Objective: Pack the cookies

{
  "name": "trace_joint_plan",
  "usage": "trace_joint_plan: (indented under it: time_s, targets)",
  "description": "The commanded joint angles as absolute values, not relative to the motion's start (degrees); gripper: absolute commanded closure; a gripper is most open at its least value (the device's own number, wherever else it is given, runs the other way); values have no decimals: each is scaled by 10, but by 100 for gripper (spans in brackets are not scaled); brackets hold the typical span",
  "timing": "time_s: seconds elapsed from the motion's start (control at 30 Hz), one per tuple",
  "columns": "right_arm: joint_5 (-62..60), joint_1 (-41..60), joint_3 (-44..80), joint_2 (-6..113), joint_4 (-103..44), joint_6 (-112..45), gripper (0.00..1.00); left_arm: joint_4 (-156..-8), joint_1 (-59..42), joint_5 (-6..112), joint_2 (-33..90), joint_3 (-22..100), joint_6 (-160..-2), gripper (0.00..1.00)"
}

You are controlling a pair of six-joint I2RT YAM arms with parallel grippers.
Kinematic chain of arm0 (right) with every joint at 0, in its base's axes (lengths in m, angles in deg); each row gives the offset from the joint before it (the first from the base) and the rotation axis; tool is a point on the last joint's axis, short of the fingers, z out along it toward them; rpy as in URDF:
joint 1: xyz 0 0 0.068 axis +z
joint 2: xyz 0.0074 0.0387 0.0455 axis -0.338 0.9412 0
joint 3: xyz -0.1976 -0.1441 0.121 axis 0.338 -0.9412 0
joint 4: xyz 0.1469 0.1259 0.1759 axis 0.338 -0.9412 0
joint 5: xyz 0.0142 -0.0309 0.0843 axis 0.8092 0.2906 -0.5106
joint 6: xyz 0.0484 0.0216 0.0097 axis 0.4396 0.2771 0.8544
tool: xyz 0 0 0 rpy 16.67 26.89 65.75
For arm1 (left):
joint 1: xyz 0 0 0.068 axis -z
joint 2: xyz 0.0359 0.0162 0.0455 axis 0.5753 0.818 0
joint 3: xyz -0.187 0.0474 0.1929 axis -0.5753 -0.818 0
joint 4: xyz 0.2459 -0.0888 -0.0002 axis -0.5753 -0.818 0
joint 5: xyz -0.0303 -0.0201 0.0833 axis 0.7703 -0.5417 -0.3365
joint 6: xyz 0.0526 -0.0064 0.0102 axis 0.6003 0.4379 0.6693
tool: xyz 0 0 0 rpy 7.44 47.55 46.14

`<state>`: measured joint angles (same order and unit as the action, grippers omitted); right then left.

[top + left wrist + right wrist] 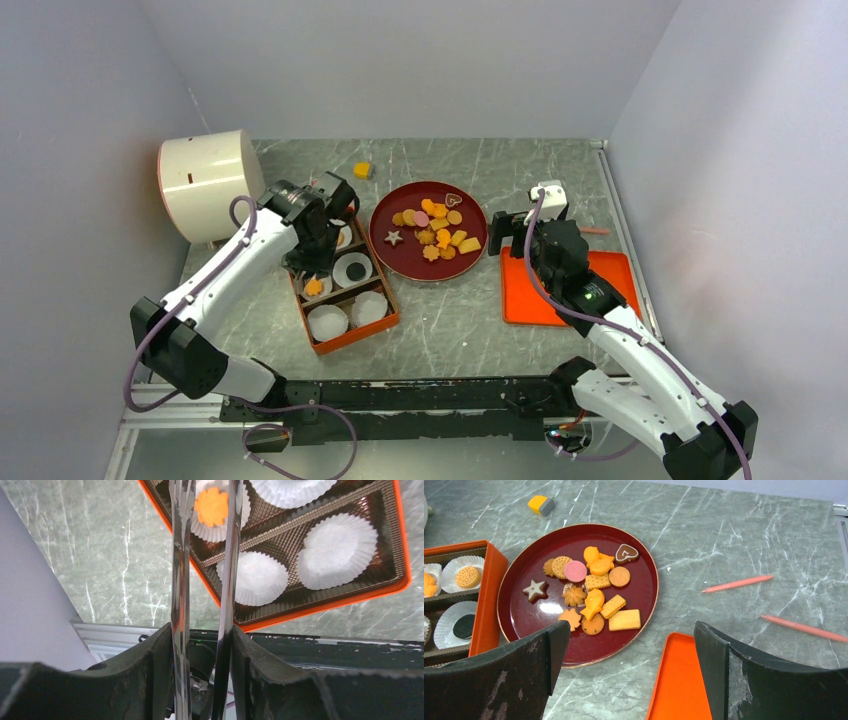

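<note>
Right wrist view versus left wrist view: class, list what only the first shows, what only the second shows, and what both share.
Only right wrist: the red plate of cookies, two pink sticks, the orange tray. Only left wrist: two empty paper cups at the box's near end, the black rail. Both: the orange box and grey marble table.

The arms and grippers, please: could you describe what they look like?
The left arm and right arm both have white shells, black joints and looping lilac cables; the right one shows a small green light. The left gripper carries two long, shiny blades on black blocks. The right gripper has broad black fingers, scuffed grey.
</note>
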<state>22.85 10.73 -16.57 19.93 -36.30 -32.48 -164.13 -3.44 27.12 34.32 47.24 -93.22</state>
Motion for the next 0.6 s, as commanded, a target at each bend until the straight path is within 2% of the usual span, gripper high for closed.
trace_joint_plan:
  time_s: [0.0,0.37,0.57]
  targets:
    - [230,106,-152,196,-337,-324,0,-1647,-36,274,342,519,-921,54]
    - [240,106,-154,186,-339,-325,0,-1636,-30,288,394,604,-878,58]
    - [252,106,-156,177,-346,-327,0,-1610,37,301,447,666,-880,58]
